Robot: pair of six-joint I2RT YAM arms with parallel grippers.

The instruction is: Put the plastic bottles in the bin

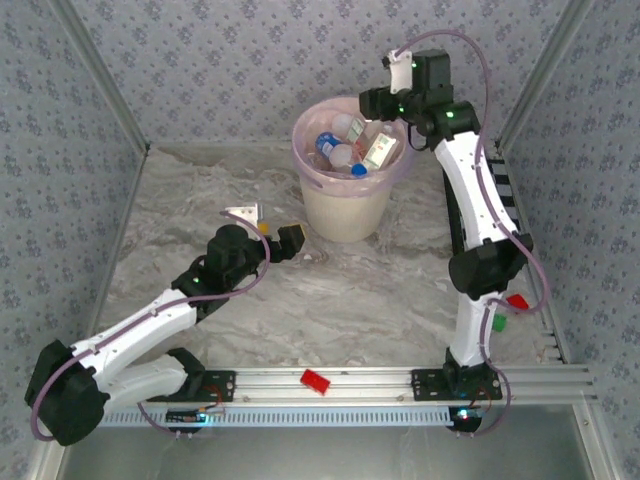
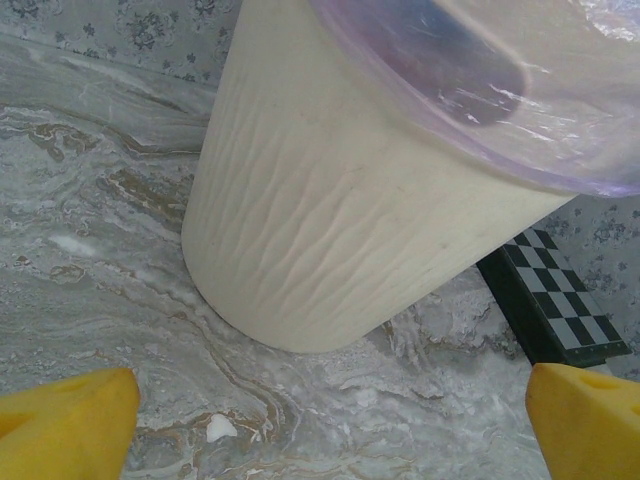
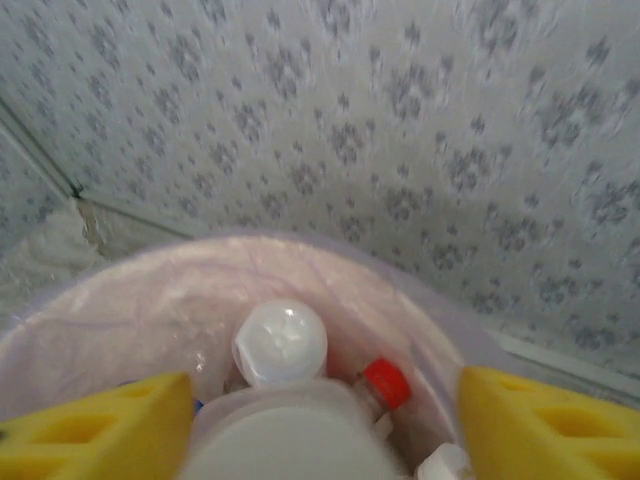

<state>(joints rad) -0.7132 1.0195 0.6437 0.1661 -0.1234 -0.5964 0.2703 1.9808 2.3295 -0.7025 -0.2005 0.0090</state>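
grey marble-pattern table top (image 1: 370,300), flowered grey wallpaper walls (image 1: 230,60) on three sides. aluminium rail (image 1: 380,383) along near edge, red block (image 1: 316,380) lying on it. second red block (image 1: 517,301) and green block (image 1: 498,322) close together, right side. black-white chequered board (image 2: 555,300) on table near right wall.

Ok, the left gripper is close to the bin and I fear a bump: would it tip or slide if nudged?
Likely slide: the bin stands upright on a smooth marbled table. It tapers to a narrower base, so a high push might tip it. The plastic bottles inside probably add steadying weight.
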